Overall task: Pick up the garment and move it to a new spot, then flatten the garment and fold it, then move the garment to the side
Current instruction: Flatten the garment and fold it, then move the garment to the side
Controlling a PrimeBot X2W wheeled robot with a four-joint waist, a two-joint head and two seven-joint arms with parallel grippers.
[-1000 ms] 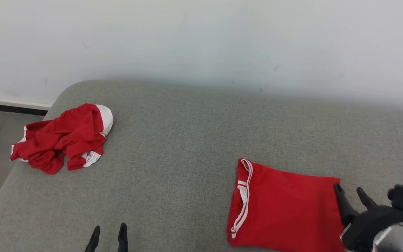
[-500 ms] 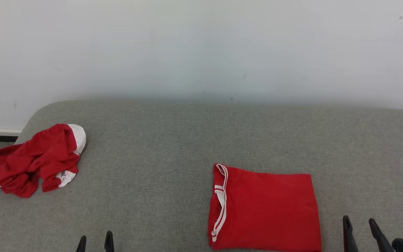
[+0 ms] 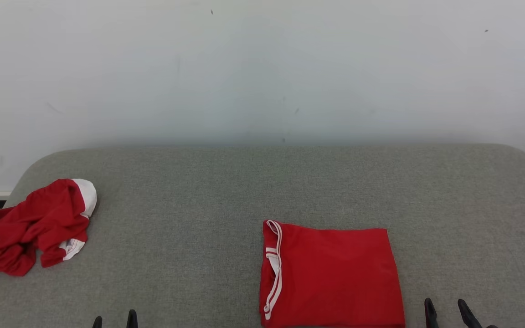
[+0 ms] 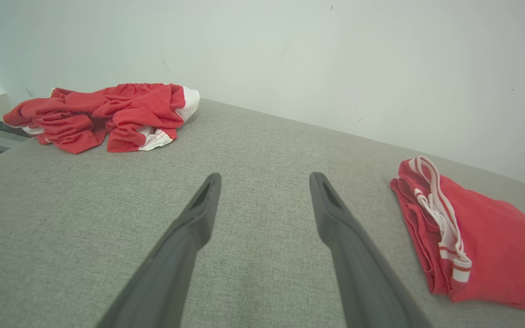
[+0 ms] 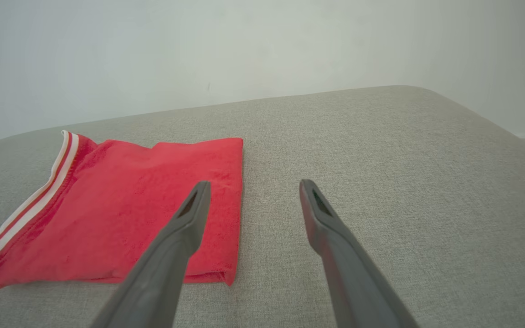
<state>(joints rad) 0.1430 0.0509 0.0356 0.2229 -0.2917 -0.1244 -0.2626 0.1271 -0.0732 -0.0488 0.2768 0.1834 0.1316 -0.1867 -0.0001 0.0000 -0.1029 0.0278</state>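
Right gripper (image 3: 445,304) is backing off the folded garment (image 3: 335,273).
Both pairs of jaws hanging released (folding looking done); crumpled garment (image 3: 34,225) likely waiting for pickup.

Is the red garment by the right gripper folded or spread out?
Folded: the red garment lies as a flat rectangle, layers stacked at its striped edge, apart from the right gripper.

The head camera looked forward and down over the grey cushion (image 3: 198,205), facing the wall (image 3: 262,68). Both wrist cameras sat low and close to the cushion, looking along the left gripper (image 4: 265,180) and the right gripper (image 5: 251,184) toward that wall. All three views shared the folded red garment (image 3: 335,273); head and left wrist also shared the crumpled red garment (image 3: 30,228).
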